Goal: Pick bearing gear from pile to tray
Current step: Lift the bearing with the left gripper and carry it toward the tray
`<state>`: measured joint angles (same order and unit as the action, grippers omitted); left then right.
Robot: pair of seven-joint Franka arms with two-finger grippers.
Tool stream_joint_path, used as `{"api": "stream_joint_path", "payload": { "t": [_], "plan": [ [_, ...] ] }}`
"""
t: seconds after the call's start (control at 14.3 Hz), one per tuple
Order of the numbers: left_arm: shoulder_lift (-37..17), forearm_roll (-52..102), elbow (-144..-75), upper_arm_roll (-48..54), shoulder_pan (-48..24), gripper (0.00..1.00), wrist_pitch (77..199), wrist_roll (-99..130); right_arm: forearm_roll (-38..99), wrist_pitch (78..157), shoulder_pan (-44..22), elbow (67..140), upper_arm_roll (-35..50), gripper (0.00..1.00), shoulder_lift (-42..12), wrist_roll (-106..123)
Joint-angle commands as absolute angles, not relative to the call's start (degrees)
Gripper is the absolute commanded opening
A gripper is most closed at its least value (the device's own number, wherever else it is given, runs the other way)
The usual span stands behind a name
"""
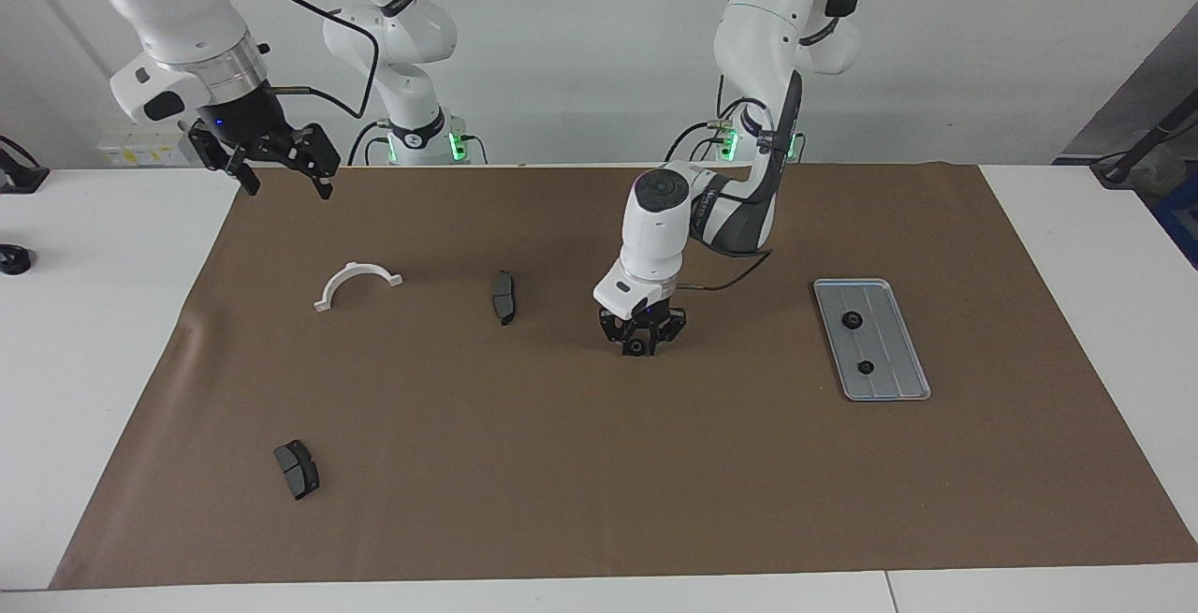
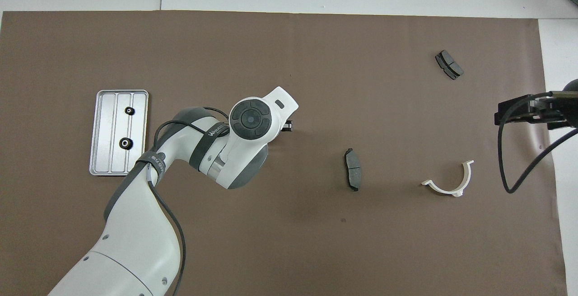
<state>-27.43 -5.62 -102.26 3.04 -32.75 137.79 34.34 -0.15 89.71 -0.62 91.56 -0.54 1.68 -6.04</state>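
Facing view alone shows the left gripper closing on a black bearing gear at the mat, beside the tray; right gripper waits, fingers spread.

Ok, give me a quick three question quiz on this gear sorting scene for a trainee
1. How many gears lie in the tray?
2. True or false: the white bracket lies in the tray.
3. The left pincer is closing on: A) a brake pad, B) a gear, C) nothing.

Key: 1. Two. 2. False; it lies on the mat toward the right arm's end. 3. B. The right pincer waits open, raised.
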Motion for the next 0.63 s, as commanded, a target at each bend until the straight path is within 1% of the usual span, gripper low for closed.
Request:
{"api": "stream_joint_path", "payload": {
  "t": [0.0, 0.07, 0.14, 0.21, 0.35, 0.42, 0.56],
  "plan": [
    [-27.0, -6.7, -103.6, 2.5, -33.3, 0.47, 138.9, 35.0, 1.1, 88.9, -0.7, 92.5, -0.8, 1.00, 2.9, -6.4],
    [-26.9, -6.7, -103.5, 2.5, -33.4, 0.46, 138.3, 35.1, 1.1, 88.9, -0.7, 92.5, -0.8, 1.00, 2.9, -6.4],
    [-26.9, -6.7, -103.5, 2.5, -33.4, 0.43, 138.0, 35.1, 1.1, 88.9, -0.7, 92.5, -0.8, 1.00, 2.9, -6.3],
    [-26.8, -6.7, -103.4, 2.5, -33.4, 0.35, 137.6, 35.2, 1.1, 88.9, -0.8, 92.5, -0.8, 1.00, 2.9, -6.4],
    [-26.5, -6.7, -103.4, 2.5, -33.5, 0.11, 135.5, 35.6, 1.1, 88.9, -0.7, 92.5, -0.8, 1.00, 2.9, -6.4],
    [-26.4, -6.6, -103.4, 2.4, -33.5, 0.04, 134.7, 35.8, 1.1, 88.9, -0.7, 92.5, -0.8, 1.00, 2.9, -6.4],
    [-25.8, -6.7, -103.3, 2.0, -33.3, 0.00, 132.1, 35.9, 1.1, 88.9, -0.8, 92.5, -0.8, 1.00, 2.9, -6.4]
  ]
}}
